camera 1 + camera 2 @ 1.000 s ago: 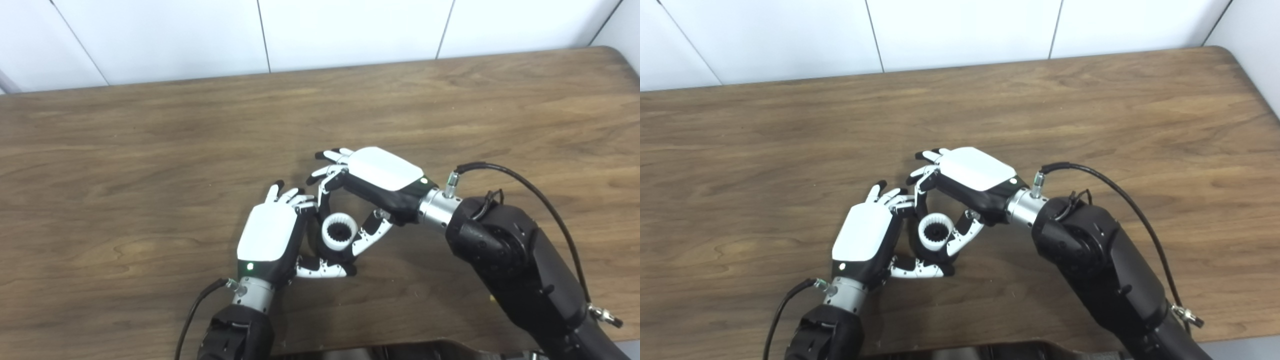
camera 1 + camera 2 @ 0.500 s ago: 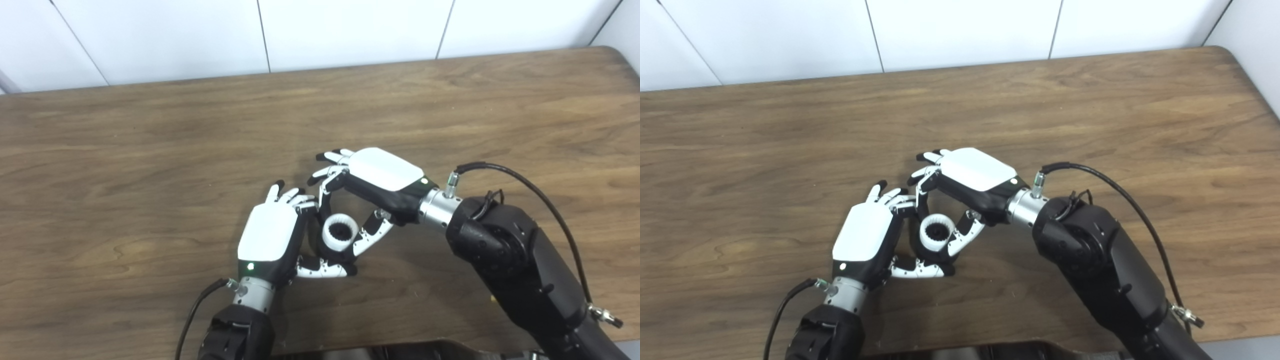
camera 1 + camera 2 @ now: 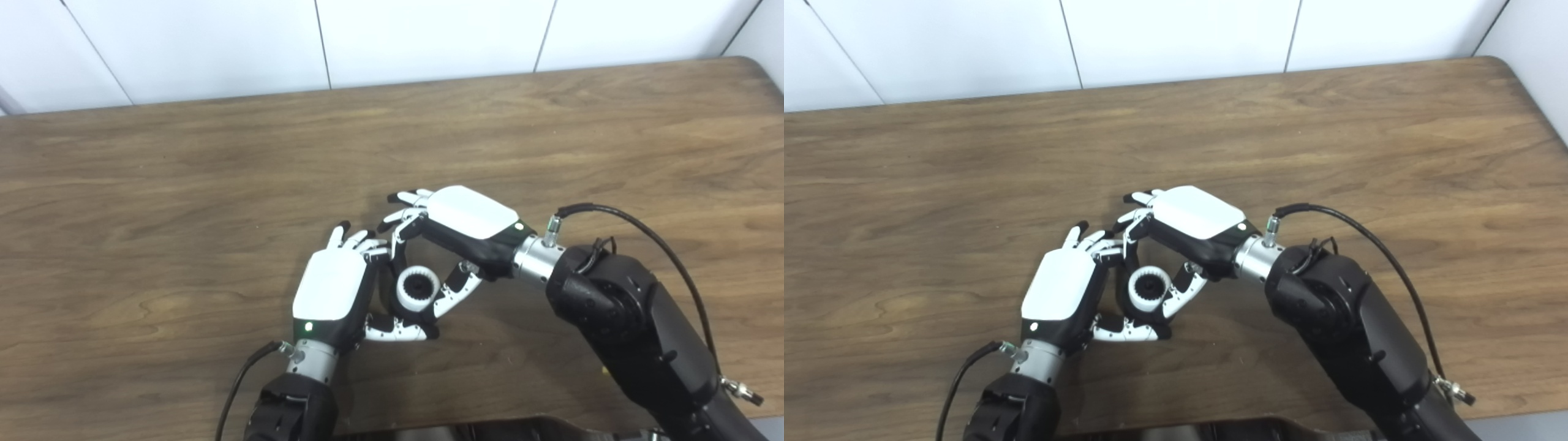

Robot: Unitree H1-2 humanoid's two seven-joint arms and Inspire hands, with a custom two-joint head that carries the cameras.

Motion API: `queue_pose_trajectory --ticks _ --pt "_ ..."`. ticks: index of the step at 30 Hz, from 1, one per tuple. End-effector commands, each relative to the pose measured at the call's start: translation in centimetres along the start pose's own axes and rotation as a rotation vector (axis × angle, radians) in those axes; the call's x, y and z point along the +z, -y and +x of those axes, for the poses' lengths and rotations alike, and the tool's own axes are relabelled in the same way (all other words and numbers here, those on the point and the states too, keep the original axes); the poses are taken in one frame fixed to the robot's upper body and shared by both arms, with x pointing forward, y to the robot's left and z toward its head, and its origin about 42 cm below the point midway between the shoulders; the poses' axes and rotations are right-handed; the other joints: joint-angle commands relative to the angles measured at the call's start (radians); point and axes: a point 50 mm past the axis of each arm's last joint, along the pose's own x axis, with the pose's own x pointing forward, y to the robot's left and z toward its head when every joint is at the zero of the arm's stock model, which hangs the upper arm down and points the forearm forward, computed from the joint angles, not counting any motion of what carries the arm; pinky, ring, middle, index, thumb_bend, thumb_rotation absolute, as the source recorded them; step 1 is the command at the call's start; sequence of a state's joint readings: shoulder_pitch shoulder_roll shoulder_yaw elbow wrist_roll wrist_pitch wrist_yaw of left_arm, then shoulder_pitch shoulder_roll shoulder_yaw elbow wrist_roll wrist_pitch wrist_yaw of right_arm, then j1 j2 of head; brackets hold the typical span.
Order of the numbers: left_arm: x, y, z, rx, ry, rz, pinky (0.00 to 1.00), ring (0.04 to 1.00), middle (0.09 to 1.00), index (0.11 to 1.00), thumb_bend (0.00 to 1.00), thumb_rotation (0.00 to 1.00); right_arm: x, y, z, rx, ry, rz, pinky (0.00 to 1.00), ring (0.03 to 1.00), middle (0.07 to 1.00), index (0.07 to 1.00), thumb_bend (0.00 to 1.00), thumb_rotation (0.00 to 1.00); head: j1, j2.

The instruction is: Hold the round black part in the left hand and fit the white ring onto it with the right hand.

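A white ring (image 3: 417,290) with toothed inner edge sits over the round black part (image 3: 1122,293), whose dark core shows inside the ring. My left hand (image 3: 334,293) cups the black part from the left, thumb curled beneath it. My right hand (image 3: 456,236) reaches in from the right, fingers and thumb pinching the ring's sides. Both hands meet low over the wooden table (image 3: 184,184), near its front middle. The underside of the black part is hidden by the fingers.
The brown wooden table runs across the whole view, with a white tiled wall (image 3: 429,37) behind its far edge. A black cable (image 3: 643,226) loops above my right forearm. The table's near edge lies at the bottom of the view.
My right hand has dropped slightly and pressed closer to the left hand. The white ring sits a little lower on the black part, and the dark core fills more of its opening.
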State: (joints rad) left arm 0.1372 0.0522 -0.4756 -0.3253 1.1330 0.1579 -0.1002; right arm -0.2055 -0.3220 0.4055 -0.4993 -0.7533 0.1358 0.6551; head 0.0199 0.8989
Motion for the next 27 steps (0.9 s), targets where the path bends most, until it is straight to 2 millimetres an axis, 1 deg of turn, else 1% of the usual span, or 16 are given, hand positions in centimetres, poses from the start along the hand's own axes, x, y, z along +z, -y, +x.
queue_pose_trajectory --ticks 1,10,15,23,24,25,27 --pt "0.71 -0.53 0.32 0.025 0.015 -0.001 1.0 0.881 0.766 0.483 0.52 0.06 0.5 0.96 0.04 -0.057 0.025 -0.024 0.98 0.971 0.833 0.482 0.52 0.13 0.0 0.001" --pt "0.71 -0.56 0.34 0.026 0.015 -0.005 1.0 0.881 0.766 0.483 0.52 0.06 0.21 1.42 0.01 -0.069 0.012 -0.037 0.97 0.964 0.832 0.487 0.53 0.14 -0.003 -0.001" --pt "0.66 -0.55 0.36 0.029 0.017 -0.007 1.0 0.878 0.763 0.483 0.52 0.06 0.13 1.63 0.0 -0.068 0.004 -0.033 0.99 0.975 0.844 0.488 0.53 0.15 -0.003 -0.001" --pt "0.57 -0.48 0.38 0.031 0.015 -0.005 1.0 0.874 0.761 0.483 0.52 0.06 0.08 1.88 0.01 -0.064 0.0 -0.035 0.99 0.986 0.863 0.492 0.52 0.15 -0.008 0.002" --pt "0.55 -0.48 0.38 0.03 0.015 -0.004 1.0 0.875 0.762 0.483 0.52 0.06 0.07 1.91 0.01 -0.064 -0.001 -0.034 0.99 0.985 0.864 0.548 0.79 0.21 -0.008 0.002" --pt "0.54 -0.48 0.39 0.03 0.014 -0.004 1.0 0.875 0.762 0.483 0.52 0.06 0.07 1.93 0.02 -0.063 -0.001 -0.035 0.99 0.985 0.864 0.568 0.89 0.23 -0.008 0.002" --pt "0.54 -0.48 0.4 0.029 0.013 -0.003 1.0 0.875 0.762 0.483 0.52 0.06 0.07 1.94 0.02 -0.063 -0.002 -0.036 0.99 0.984 0.864 0.585 0.96 0.25 -0.008 0.002"
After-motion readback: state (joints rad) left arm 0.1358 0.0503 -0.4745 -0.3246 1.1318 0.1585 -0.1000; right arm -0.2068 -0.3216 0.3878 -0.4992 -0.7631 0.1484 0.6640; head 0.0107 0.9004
